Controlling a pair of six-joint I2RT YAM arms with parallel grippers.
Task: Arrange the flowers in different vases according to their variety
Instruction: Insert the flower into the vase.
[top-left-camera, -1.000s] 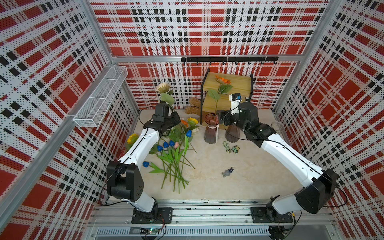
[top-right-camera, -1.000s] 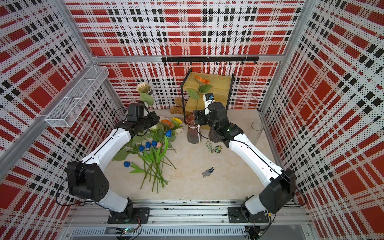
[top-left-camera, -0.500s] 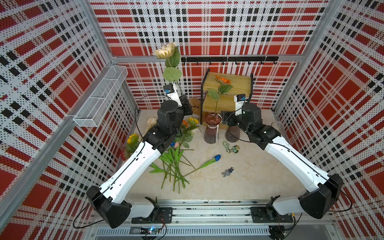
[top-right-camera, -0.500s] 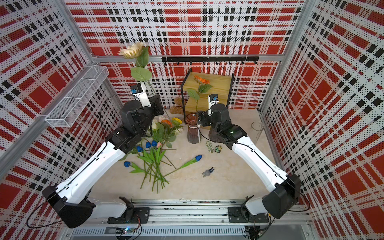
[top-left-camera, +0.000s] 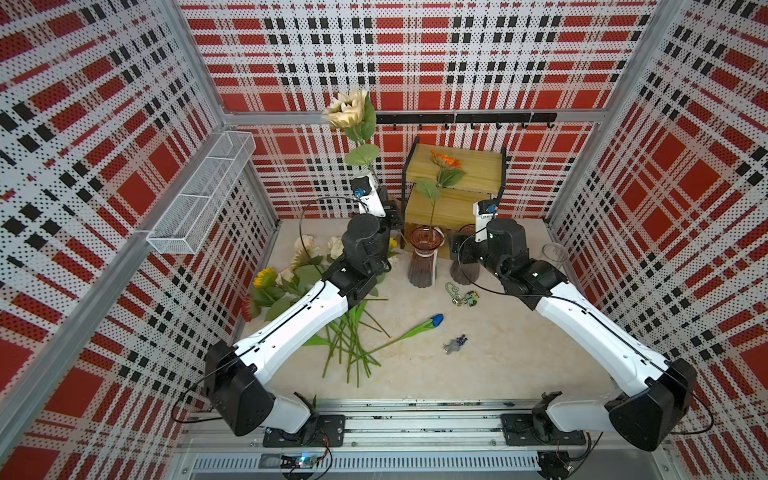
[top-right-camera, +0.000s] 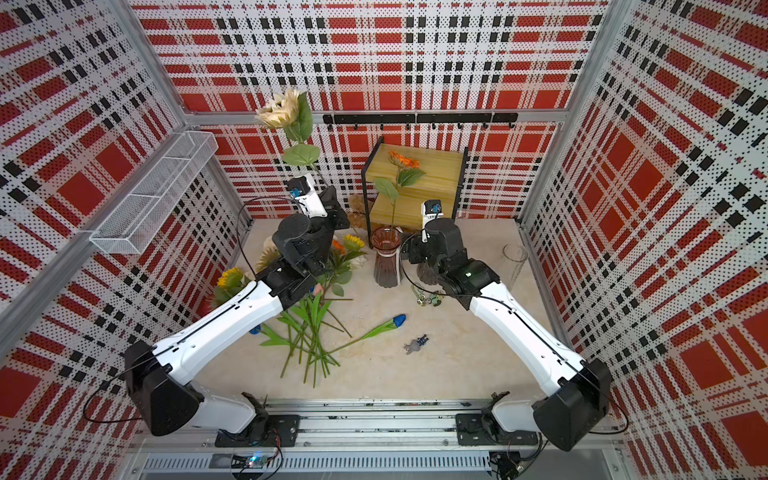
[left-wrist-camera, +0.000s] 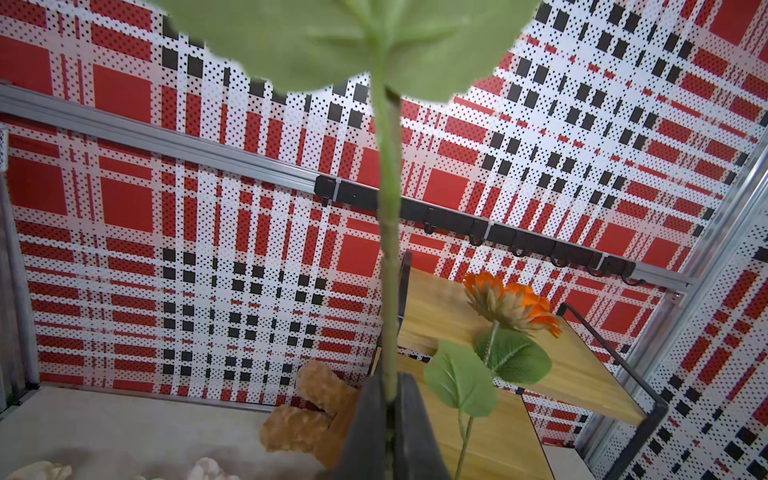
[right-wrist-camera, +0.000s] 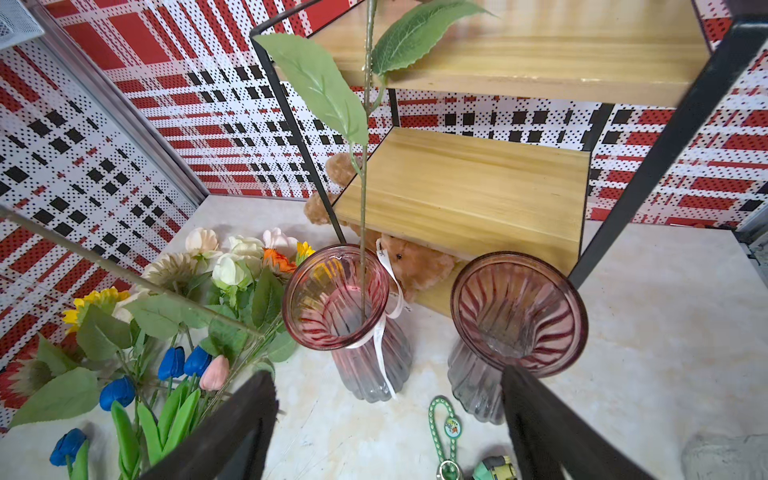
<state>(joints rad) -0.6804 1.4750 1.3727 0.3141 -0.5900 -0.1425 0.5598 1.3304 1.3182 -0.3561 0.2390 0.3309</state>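
Observation:
My left gripper (left-wrist-camera: 388, 415) is shut on the green stem of a cream sunflower (top-left-camera: 347, 109) and holds it upright, high above the table. The loose flowers (top-left-camera: 345, 332) lie in a pile at the left. One blue tulip (top-left-camera: 436, 320) lies apart from them. A pinkish ribbed vase (top-left-camera: 424, 257) holds an orange sunflower (top-left-camera: 445, 160). Beside it stands a brownish-purple vase (right-wrist-camera: 519, 311) with nothing in it. The clear cylinder vase (top-left-camera: 555, 254) stands at the far right. My right gripper (right-wrist-camera: 386, 376) hangs open just in front of the two ribbed vases, with nothing between its fingers.
A wooden two-tier shelf (top-left-camera: 457, 174) stands behind the vases, with a teddy bear (right-wrist-camera: 415, 257) under it. A green keychain (top-left-camera: 459, 295) and a small grey figure (top-left-camera: 455, 344) lie on the table. A wire basket (top-left-camera: 203, 195) and a hook rail (top-left-camera: 457, 118) hang on the walls.
The left arm has risen from the pile, lifting the cream sunflower high. One blue tulip has slid out to the right. The right gripper has drawn back a little.

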